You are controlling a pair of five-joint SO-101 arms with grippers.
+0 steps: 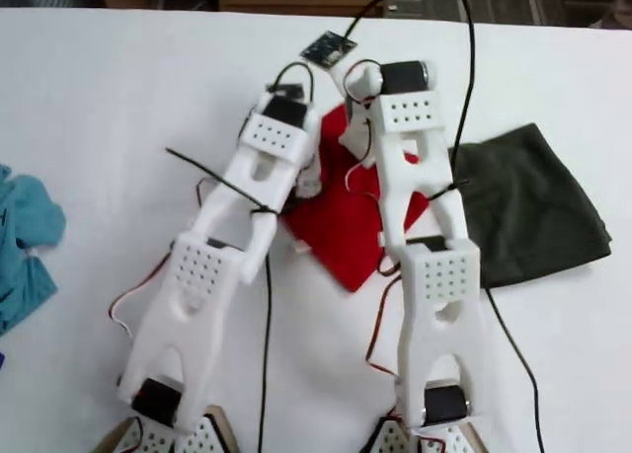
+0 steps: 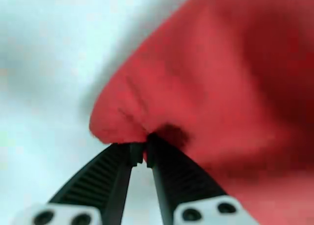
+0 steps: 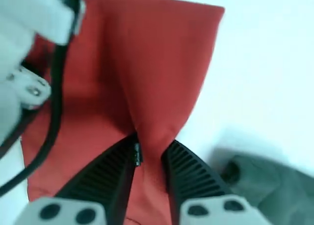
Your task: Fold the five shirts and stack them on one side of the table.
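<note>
A red shirt lies in the middle of the white table, partly under both arms. My left gripper is shut on a bunched edge of the red shirt. My right gripper is shut on a pinched fold of the red shirt, which hangs in a ridge from its black fingers. A dark green shirt lies folded to the right of the red one, and its edge lies near my right gripper. A teal shirt lies crumpled at the table's left edge.
A small circuit board with black cables is part of the right arm's wrist camera. Cables trail over both arms. The left arm's white body is close beside my right gripper. Bare tabletop lies at the back left.
</note>
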